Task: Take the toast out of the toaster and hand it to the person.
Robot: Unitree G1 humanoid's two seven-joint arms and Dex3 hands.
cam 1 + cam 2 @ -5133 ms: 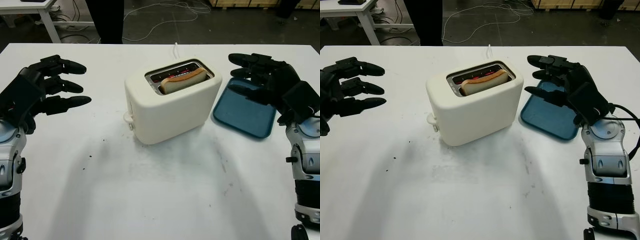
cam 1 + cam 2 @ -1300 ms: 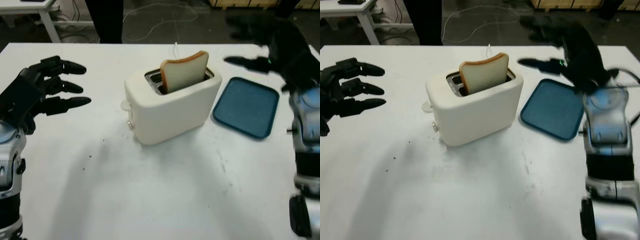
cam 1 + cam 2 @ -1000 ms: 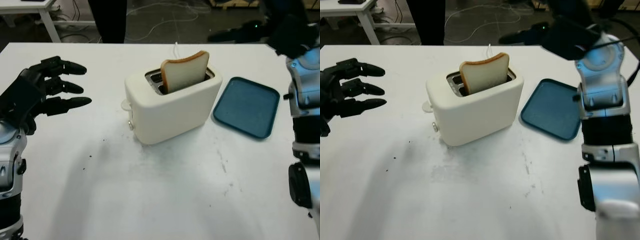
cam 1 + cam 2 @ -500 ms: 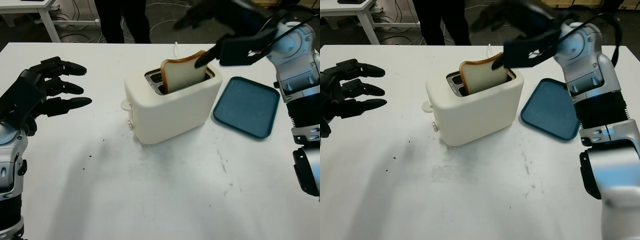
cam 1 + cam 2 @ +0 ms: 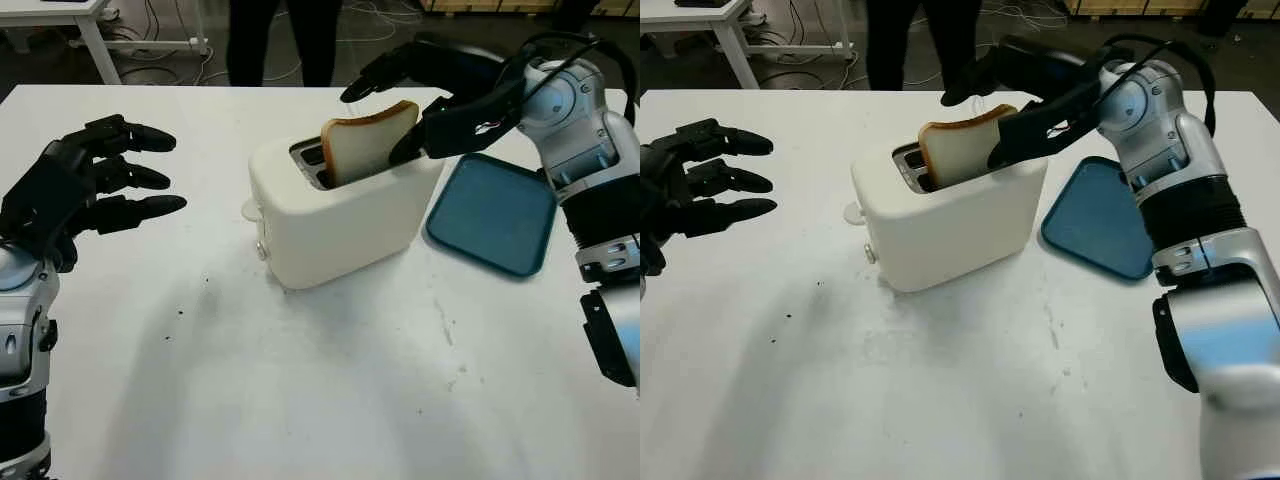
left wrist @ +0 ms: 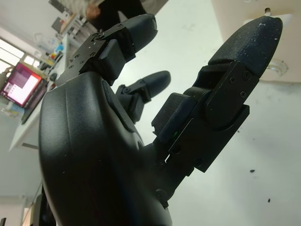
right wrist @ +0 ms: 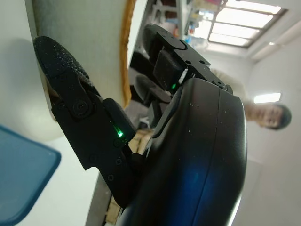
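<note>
A slice of toast stands popped up from the slot of the cream toaster at mid-table. My right hand reaches in from the right and straddles the slice: its thumb lies along the near face, the other fingers arch over the far side. In the right wrist view the thumb lies close against the toast, and I cannot tell whether it presses on it. My left hand hovers open above the table to the left of the toaster.
A blue tray lies flat to the right of the toaster, under my right forearm. A person's legs stand at the table's far edge, behind the toaster. A white cable runs off the back.
The toast has popped up. My right hand rose from beside the tray, swung over and came down around the slice. The person stepped right along the far edge. Left hand unmoved.
</note>
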